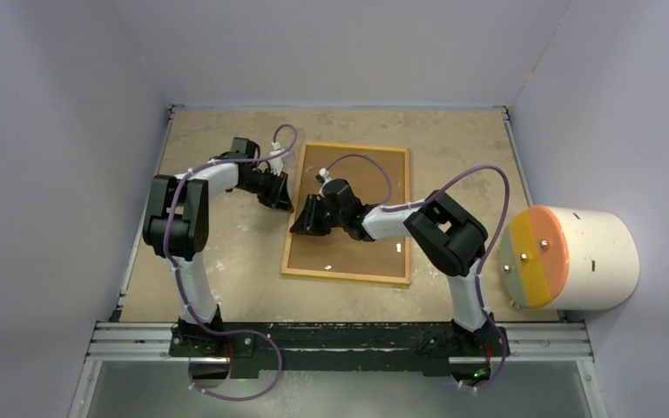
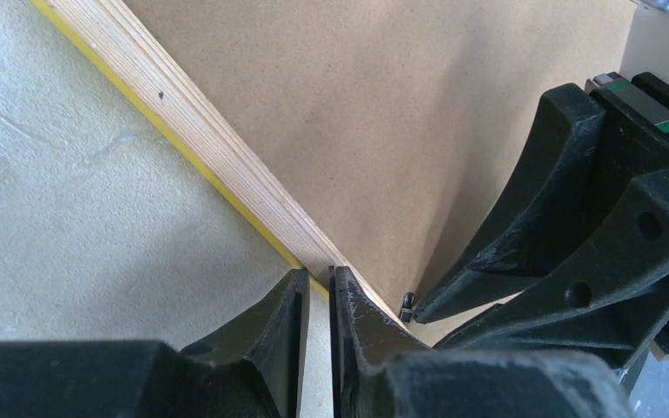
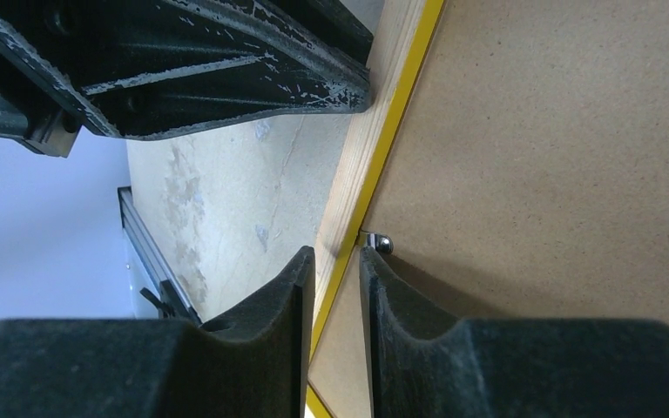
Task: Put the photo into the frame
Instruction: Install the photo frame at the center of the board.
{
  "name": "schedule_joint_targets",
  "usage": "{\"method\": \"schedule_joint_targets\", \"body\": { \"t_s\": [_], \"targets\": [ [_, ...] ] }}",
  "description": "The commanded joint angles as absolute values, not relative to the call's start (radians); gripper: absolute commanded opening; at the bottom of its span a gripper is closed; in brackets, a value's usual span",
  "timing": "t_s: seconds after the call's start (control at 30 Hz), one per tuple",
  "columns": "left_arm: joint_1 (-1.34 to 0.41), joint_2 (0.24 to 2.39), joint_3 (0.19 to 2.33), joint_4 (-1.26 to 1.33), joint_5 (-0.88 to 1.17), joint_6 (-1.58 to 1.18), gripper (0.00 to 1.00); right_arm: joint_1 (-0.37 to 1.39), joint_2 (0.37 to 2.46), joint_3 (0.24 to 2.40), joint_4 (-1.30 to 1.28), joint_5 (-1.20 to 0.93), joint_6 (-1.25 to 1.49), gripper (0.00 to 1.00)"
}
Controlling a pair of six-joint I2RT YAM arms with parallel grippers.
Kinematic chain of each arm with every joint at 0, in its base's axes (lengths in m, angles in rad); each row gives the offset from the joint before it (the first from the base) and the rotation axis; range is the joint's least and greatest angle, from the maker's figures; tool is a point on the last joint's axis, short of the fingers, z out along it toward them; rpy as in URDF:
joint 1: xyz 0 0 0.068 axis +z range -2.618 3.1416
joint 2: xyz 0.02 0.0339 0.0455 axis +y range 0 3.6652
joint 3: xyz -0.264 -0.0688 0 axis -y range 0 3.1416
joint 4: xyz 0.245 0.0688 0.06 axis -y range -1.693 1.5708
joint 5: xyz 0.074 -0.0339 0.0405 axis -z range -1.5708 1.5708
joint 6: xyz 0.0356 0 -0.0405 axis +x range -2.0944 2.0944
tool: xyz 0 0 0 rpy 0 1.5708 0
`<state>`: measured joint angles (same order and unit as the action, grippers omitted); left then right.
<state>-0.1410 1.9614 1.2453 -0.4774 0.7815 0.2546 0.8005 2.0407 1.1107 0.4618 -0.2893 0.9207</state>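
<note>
While your right gripper point(image 3: 335, 261) is still part open around the frame point(image 3: 370, 131) edge, it may slip. Left gripper point(image 2: 318, 280) fingers point(image 2: 266, 326) nearly touch; hold unclear.

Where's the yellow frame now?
In the top view, the frame lies back up near the middle, the left gripper and right gripper at its left edge.

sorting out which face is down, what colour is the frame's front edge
Bright yellow on the frame, clearest in the right wrist view.

One frame point(image 1: 357, 146), one backing board point(image 1: 353, 248), one white drum point(image 1: 597, 257).
</note>
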Motion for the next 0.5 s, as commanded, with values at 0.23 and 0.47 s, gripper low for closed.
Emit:
{"method": "schedule_joint_targets", "body": {
  "t_s": [0.23, 0.47],
  "targets": [
    [-0.158, 1.933, 1.223, -0.525, 0.775, 0.292, 0.16, 0.805, 2.074, 1.134, 0.49, -0.227, 0.905, 0.22],
    [-0.157, 1.93, 1.24, -0.541, 0.768, 0.297, 0.16, 0.798, 2.024, 1.112, 0.518, -0.309, 0.952, 0.25]
  ]
}}
